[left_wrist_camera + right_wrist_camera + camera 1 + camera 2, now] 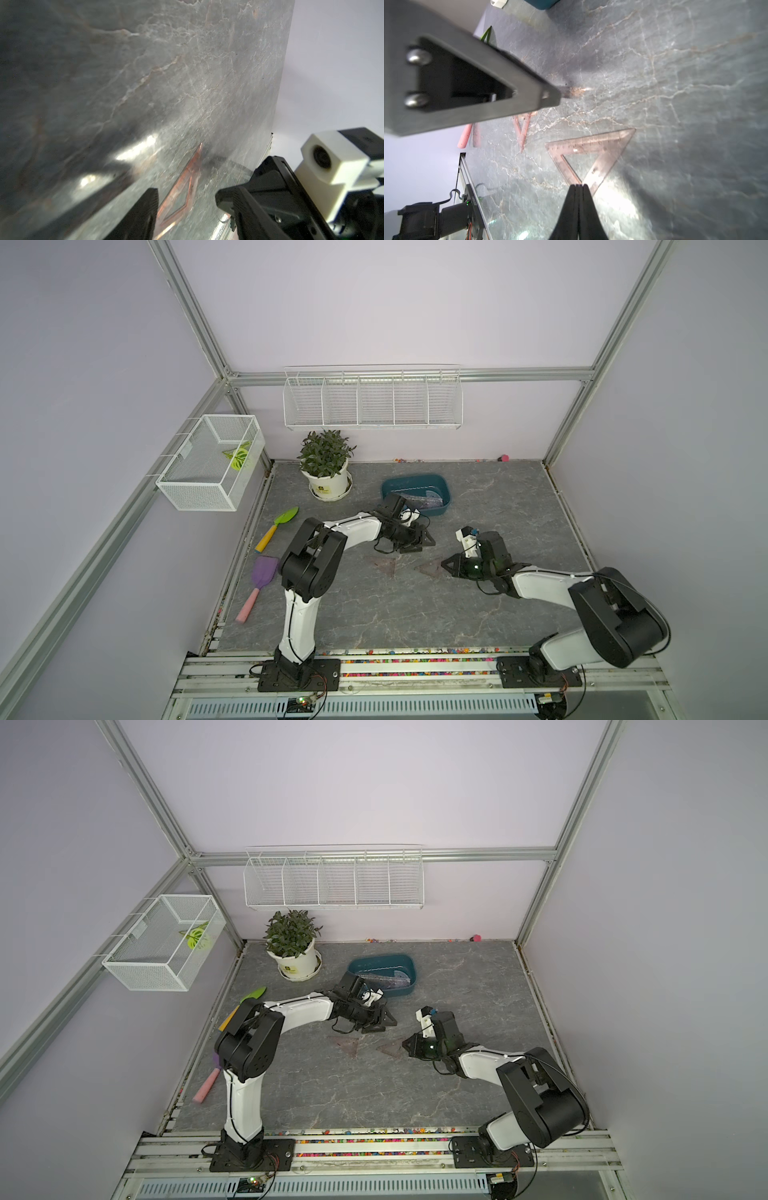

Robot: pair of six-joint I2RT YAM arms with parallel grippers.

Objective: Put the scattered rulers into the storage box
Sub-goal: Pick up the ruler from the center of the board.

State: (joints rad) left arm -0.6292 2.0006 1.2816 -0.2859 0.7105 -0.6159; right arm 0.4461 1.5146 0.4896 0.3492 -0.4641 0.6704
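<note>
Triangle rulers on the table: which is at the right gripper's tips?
The triangle nearer the right arm: the shut right gripper is at its corner; the other triangle lies apart.

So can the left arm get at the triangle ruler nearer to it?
Probably yes. The left gripper hangs open close by the left triangle, which lies flat on the bare table, uncovered; the right gripper is shut at the other triangle, out of the way.

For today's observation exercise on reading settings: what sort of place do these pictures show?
Most likely a robotics test cell: an aluminium frame with plain lilac walls encloses a marble-look tabletop, and a left arm and right arm are mounted on its front rail.
</note>
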